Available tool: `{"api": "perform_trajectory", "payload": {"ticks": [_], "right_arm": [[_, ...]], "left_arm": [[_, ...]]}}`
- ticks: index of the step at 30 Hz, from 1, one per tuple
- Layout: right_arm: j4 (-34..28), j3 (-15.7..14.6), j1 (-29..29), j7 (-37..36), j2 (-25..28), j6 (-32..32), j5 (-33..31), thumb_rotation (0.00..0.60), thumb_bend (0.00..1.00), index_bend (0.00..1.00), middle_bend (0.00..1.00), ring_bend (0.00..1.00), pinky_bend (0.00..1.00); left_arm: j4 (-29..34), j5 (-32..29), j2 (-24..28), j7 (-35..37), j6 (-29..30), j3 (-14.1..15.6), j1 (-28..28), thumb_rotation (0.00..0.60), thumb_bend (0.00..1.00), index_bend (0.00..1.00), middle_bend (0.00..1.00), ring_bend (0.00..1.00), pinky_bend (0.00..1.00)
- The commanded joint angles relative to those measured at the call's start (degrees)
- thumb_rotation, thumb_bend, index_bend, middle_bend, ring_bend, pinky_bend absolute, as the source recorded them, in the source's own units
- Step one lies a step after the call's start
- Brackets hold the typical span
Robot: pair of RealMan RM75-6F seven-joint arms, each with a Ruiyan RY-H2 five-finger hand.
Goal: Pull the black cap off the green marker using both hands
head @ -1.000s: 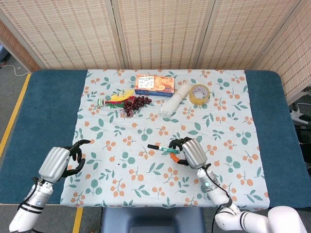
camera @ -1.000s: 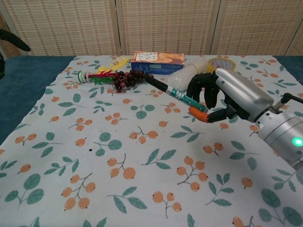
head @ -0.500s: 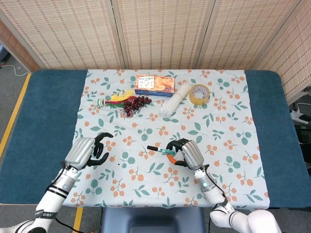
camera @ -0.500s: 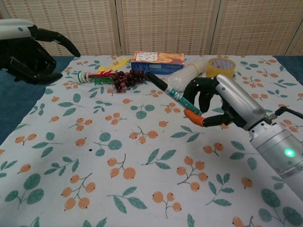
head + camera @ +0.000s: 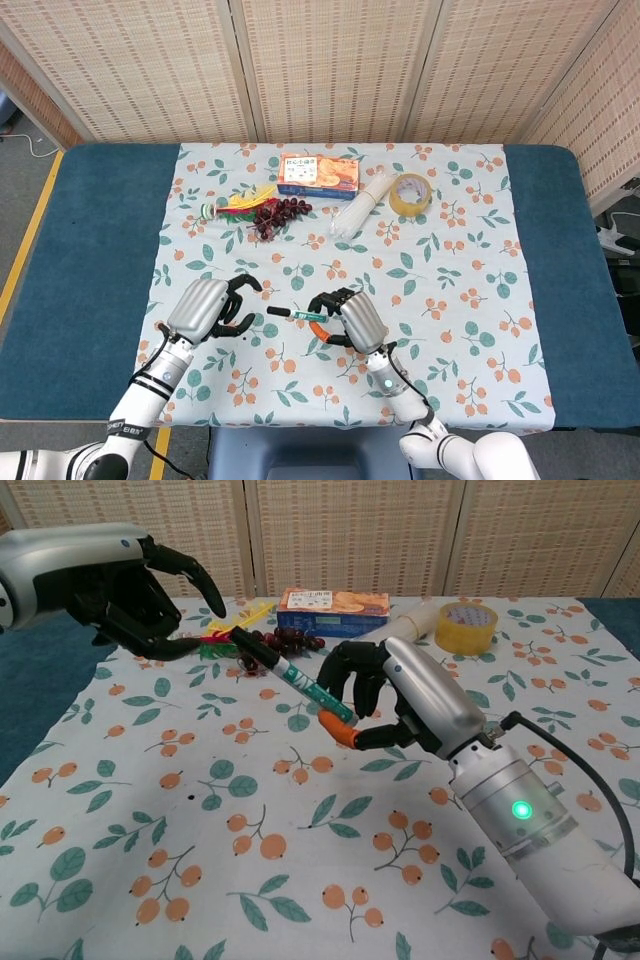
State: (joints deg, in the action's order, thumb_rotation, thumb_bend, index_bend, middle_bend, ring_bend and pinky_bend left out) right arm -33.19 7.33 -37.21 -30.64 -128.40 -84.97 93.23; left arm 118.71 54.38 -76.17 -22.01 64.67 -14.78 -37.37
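Note:
The green marker (image 5: 308,687) is lifted above the cloth, its black cap (image 5: 254,648) pointing up and left; in the head view the marker (image 5: 298,315) lies level with the cap (image 5: 277,312) to the left. My right hand (image 5: 395,695) (image 5: 350,318) grips the marker's lower end, fingers wrapped around it, an orange thumb tip below. My left hand (image 5: 120,585) (image 5: 211,306) hovers just left of the cap with fingers spread and curved, a small gap between fingertips and cap.
At the back of the fruit-print cloth (image 5: 450,260) lie a cracker box (image 5: 318,173), dark grapes (image 5: 277,213), a colourful toy (image 5: 228,205), a clear plastic bundle (image 5: 362,202) and a tape roll (image 5: 410,193). Blue table (image 5: 90,230) flanks the cloth.
My right hand carried the marker to the left. My left hand swung in from the left and now sits close beside the cap.

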Motion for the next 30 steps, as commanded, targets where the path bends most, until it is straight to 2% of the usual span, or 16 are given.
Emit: {"api": "perform_trajectory", "payload": {"ticks": [1,16,30], "right_arm": [[0.3,0.4,-0.3,-0.1,-0.4,0.0,-0.3,0.600,0.42,0.99,0.79,0.62,0.57],[-1.0,0.9,-1.5,1.5,-1.6,0.9,-1.9,0.600,0.42,0.99,0.79,0.62,0.57],[-2.8,0.1,-1.7,2.6,-1.6,1.2,-2.9,0.600,0.42,0.99,0.79,0.62,0.57]], "left_arm": [[-0.2,0.3,-0.1,-0.2,0.1,0.6,-0.3,0.600,0.35,0.38,0.85,0.75,0.86],[-0.2,-1.6,-2.1,-0.2,0.5,0.6,-2.6,0.600,0.35,0.37,0.86,0.75,0.86],[-2.1,-1.8,-4.5,-0.5,1.9,1.1,-3.8,0.600,0.35,0.45,0.88,0.76,0.86]]}}
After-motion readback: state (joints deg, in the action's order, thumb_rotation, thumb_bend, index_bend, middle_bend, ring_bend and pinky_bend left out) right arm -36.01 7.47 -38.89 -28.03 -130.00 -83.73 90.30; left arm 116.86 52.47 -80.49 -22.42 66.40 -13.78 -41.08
